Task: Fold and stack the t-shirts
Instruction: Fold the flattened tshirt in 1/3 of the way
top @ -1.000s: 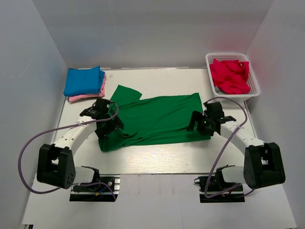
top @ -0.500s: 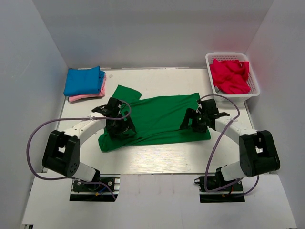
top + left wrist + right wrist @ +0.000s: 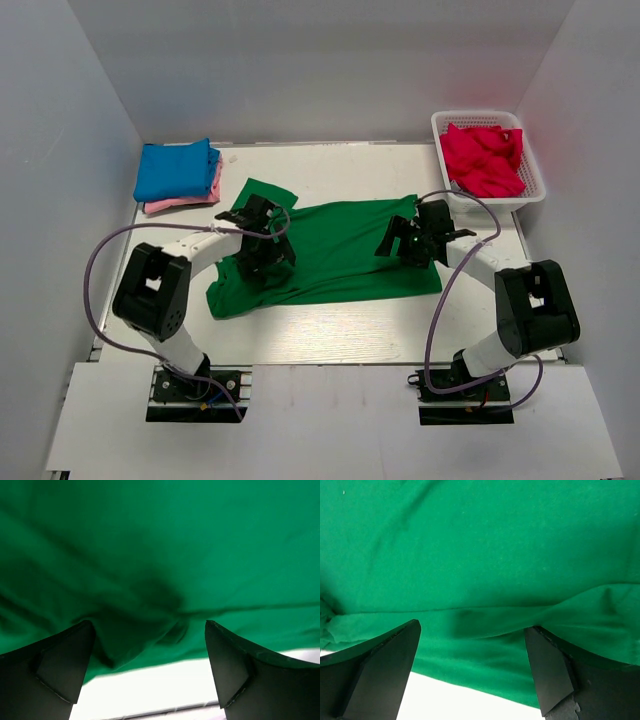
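Note:
A large dark green t-shirt [image 3: 335, 250] lies spread across the middle of the table. My left gripper [image 3: 262, 248] is open over its left part; the left wrist view shows green cloth [image 3: 160, 555] between and beyond the spread fingers [image 3: 65, 665]. My right gripper [image 3: 408, 240] is open over the shirt's right part; the right wrist view shows a folded green edge [image 3: 480, 625] between the fingers [image 3: 545, 675]. A folded blue t-shirt [image 3: 175, 168] lies on a folded pink one [image 3: 185, 200] at the back left. Red t-shirts [image 3: 482, 158] fill the basket.
A white lattice basket [image 3: 535, 195] stands at the back right corner. Grey walls close in the table on the left, back and right. Bare white table [image 3: 330, 330] shows in front of the green shirt.
Both grippers have moved inward and away from the near edge, over the green shirt. The shirt's left lower corner now lies uncovered on the table.

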You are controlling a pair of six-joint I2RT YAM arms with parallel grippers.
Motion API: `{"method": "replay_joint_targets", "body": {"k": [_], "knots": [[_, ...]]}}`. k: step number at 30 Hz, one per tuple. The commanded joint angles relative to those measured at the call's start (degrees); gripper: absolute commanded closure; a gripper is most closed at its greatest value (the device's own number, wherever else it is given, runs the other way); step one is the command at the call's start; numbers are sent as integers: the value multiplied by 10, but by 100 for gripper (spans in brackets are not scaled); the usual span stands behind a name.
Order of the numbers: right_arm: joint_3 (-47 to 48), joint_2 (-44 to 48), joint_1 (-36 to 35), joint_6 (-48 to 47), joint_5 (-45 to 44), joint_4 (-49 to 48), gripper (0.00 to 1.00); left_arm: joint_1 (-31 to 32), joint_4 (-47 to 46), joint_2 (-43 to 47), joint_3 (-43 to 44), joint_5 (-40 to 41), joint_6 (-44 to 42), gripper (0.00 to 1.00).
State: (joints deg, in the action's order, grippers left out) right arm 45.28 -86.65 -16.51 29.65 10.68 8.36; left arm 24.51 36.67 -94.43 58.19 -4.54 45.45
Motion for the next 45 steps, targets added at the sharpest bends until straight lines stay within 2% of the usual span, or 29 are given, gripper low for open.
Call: {"method": "replay_joint_targets", "body": {"k": [1, 3, 4, 7, 10, 12, 13, 14, 16, 19, 22, 24, 25, 26, 28, 32, 34, 37, 45], "knots": [[28, 0, 3, 7, -30, -16, 10, 3, -24, -12, 42, 30, -7, 3], [25, 8, 4, 7, -37, -11, 10, 3, -24, -27, 60, 44, -12, 12], [24, 11, 3, 5, -39, -11, 10, 3, -30, -32, 66, 44, -12, 23], [22, 14, 3, 6, -47, -9, 10, 3, -64, -51, 87, 23, -40, 42], [20, 18, 4, 7, -45, -5, 10, 9, -78, -82, 136, 12, -82, 45], [20, 24, 4, 5, -47, -3, 10, 16, -49, -105, 173, 17, -103, 49], [20, 24, 4, 4, -50, 0, 10, 16, -10, -113, 199, 28, -108, 54], [20, 25, 4, 3, -54, 2, 10, 24, -10, -113, 199, 50, -116, 57], [16, 30, 5, -2, -57, 5, 10, 30, -23, -113, 194, 45, -147, 66], [16, 31, 4, -6, -54, 6, 10, 36, -9, -107, 211, 37, -179, 66], [11, 32, 4, -13, -47, 3, 10, 42, 20, -79, 202, 93, -167, 50], [11, 34, 0, -16, -45, 8, 10, 42, 20, -41, 165, 110, -153, 33], [11, 35, 1, -21, -44, 9, 10, 42, 20, -19, 149, 110, -141, 24], [10, 37, 0, -24, -43, 10, 10, 42, 20, 27, 114, 110, -131, 9], [11, 40, 2, -28, -45, 14, 10, 42, 14, 70, 76, 88, -118, 0], [5, 43, 3, -32, -43, 13, 10, 42, -14, 130, -5, 17, -99, 0], [6, 43, 2, -32, -40, 15, 10, 48, -26, 130, -41, 12, -94, 0], [5, 44, 1, -35, -40, 15, 10, 48, -32, 95, -48, 7, -88, 0], [-3, 49, 2, -37, -43, 16, 10, 54, -82, 37, 2, 112, -70, 0]]}}
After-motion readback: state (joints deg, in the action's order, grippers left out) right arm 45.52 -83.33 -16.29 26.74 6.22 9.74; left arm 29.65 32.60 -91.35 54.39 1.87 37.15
